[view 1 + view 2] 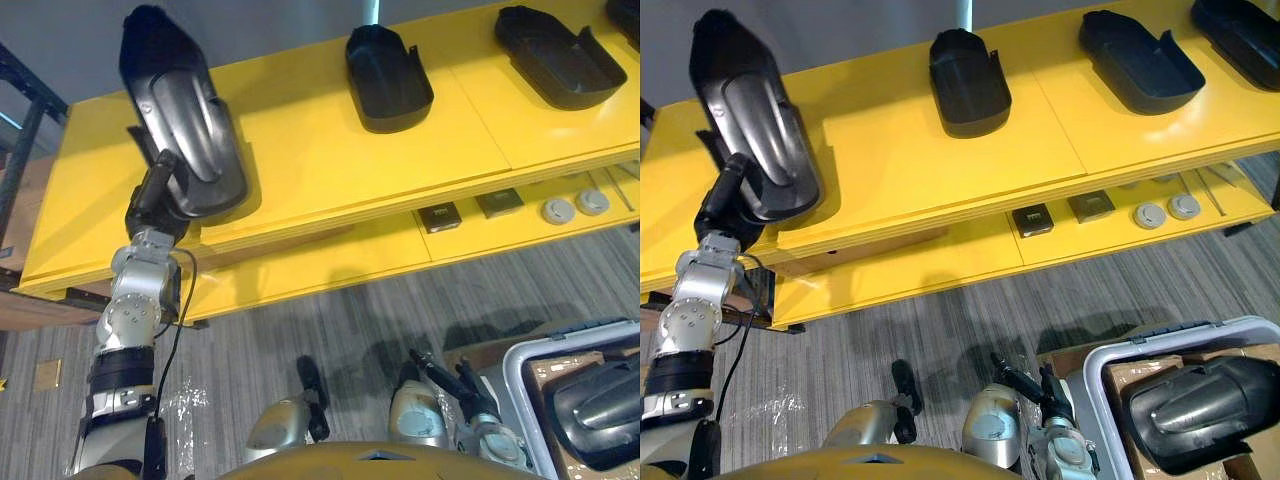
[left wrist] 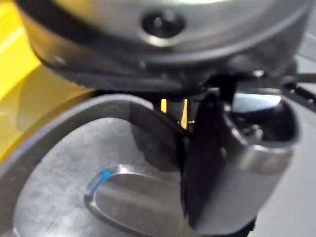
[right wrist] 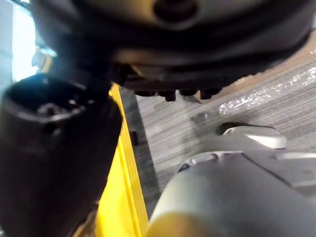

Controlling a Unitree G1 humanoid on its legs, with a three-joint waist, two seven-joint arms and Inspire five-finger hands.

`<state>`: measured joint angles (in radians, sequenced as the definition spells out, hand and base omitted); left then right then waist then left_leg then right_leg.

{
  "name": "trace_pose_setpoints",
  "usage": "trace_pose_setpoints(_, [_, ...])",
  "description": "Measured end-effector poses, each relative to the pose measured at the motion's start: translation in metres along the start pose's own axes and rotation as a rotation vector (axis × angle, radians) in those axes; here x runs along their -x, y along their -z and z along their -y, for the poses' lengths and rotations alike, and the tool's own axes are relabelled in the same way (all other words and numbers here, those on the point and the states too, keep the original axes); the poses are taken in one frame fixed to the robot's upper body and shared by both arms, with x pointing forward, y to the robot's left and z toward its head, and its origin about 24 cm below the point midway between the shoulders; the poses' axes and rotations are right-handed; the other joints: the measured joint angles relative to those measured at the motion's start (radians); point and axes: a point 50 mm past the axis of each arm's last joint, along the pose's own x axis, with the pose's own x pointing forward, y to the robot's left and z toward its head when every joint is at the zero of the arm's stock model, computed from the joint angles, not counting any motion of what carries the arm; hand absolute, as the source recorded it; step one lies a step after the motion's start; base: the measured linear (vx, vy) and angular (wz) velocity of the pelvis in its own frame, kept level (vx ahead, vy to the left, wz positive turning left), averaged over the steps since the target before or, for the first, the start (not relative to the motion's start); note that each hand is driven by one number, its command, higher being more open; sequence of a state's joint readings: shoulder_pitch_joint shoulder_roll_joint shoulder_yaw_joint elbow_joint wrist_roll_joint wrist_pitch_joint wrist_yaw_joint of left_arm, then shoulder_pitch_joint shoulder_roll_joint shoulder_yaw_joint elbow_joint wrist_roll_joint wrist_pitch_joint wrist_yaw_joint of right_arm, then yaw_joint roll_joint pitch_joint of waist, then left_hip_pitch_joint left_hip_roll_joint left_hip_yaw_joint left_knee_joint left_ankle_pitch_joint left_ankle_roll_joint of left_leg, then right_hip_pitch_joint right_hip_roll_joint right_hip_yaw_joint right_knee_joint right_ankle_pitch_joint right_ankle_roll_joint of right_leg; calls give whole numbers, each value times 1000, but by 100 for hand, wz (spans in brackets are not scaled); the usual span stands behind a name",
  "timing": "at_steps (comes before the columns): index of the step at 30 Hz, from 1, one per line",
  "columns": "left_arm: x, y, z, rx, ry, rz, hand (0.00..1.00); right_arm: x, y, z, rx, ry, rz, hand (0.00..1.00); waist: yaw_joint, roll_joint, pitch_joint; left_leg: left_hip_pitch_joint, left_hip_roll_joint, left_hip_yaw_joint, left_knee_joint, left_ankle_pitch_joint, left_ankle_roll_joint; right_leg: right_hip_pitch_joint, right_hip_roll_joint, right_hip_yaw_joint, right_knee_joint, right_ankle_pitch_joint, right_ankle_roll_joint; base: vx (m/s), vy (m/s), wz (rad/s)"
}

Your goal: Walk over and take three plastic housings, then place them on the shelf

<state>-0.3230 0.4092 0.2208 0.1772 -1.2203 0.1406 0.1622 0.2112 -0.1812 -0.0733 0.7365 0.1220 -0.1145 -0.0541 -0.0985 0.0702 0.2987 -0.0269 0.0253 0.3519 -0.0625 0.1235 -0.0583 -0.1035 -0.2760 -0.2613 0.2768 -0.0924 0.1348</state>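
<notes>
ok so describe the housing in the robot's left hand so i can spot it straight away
Start at the yellow shelf and go to the left end of its top board. The long black plastic housing there is the one: unlike the housings lying free further right, it has the left hand gripping its near end.

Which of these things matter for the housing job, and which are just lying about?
Job: held housing, left hand, middle housing, right housing, far-right housing, binned housing, grey bin, yellow shelf.
Lying about: square parts and round discs on the lower level.
</notes>
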Motion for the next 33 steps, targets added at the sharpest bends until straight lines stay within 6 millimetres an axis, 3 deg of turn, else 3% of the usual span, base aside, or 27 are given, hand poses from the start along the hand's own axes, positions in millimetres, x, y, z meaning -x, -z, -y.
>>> trace_pose_setpoints(6, [3,3,34,-27,157,-4,0,0,3,-1,2,-3,-13,100,-16,1,2,12,3,1,7,3,4,8,3,14,-1,-1,-3,88,-22,-7])
trace_pose_setpoints(10, [0,2,46,-35,155,-1,0,-1,1,-1,2,-3,-9,100,-17,8,7,27,7,0,7,-9,1,23,9,16,-9,-1,-4,7,3,-7])
trace_pose_setpoints(13, [-1,4,41,-46,105,-11,0,-1,0,-1,1,-3,-7,100,-18,12,17,29,7,0,3,-14,-3,23,15,16,-15,-1,-3,-21,3,-2])
trace_pose_setpoints(18, [-7,10,8,-179,-94,-25,0,-1,1,-1,0,-1,-8,100,-20,10,23,27,6,0,-9,-16,-6,16,16,17,-15,0,-2,0,0,0])
trace_pose_setpoints(24, [-18,-24,0,-141,-181,117,0,-2,-1,-1,-1,2,-3,100,-17,8,60,16,4,-2,-3,-6,7,5,12,17,2,-2,-4,29,-4,4])
trace_pose_setpoints(29, [-19,-35,1,-163,-171,146,0,-4,-6,-3,-3,0,12,100,-13,4,77,-1,4,-4,9,-8,5,-17,1,16,27,-14,-13,18,-2,2])
trace_pose_setpoints(33, [-27,-45,15,-165,-142,168,0,-9,-18,-6,-5,-9,44,100,-14,-2,114,-17,4,-16,26,-17,-8,-33,-3,12,56,-31,-13,-33,-12,6])
